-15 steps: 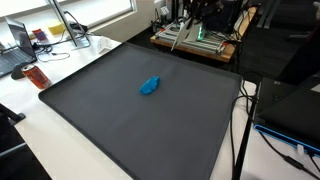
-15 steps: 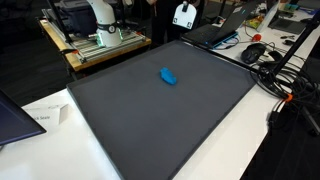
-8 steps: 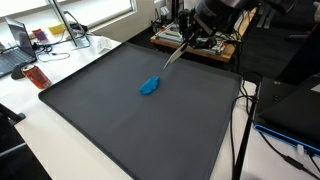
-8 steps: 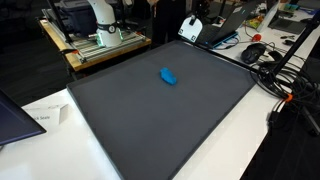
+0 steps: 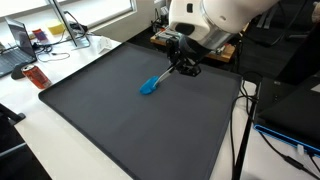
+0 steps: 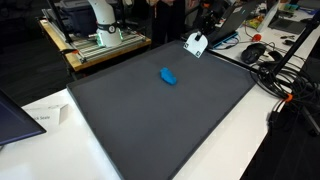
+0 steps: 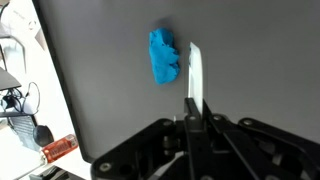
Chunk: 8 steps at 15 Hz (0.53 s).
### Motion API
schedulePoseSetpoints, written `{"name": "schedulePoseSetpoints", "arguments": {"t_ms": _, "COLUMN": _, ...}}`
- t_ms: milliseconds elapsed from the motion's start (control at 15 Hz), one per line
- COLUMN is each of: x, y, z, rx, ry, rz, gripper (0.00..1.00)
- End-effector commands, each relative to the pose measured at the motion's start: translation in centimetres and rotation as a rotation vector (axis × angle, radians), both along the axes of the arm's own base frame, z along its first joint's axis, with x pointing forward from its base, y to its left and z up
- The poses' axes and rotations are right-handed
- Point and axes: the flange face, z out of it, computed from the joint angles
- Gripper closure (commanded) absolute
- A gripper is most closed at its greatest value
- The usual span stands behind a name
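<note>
Dark mat (image 5: 130,130): arm tilted down, end effector (image 5: 185,65) pinching stick (image 5: 165,73) near blue lump (image 5: 149,87).

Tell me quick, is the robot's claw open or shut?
Gripper: shut, pinching a thin white strip, near the blue lump.

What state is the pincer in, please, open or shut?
Shut: in the wrist view the pincer clamps a thin white strip with no gap showing.
</note>
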Motion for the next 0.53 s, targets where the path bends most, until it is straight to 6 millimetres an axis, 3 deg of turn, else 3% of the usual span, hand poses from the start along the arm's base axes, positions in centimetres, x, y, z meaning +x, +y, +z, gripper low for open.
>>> {"name": "schedulePoseSetpoints", "arguments": {"t_ms": 0, "x": 1.4, "y": 0.3, "z": -1.5, "rx": -0.008, "ry": 0.009, "rz": -0.025, "gripper": 0.99}}
{"name": "schedulePoseSetpoints", "arguments": {"t_ms": 467, "x": 1.9, "y": -1.3, "z": -4.4, "rx": -0.025, "ry": 0.038, "rz": -0.055, "gripper": 0.99}}
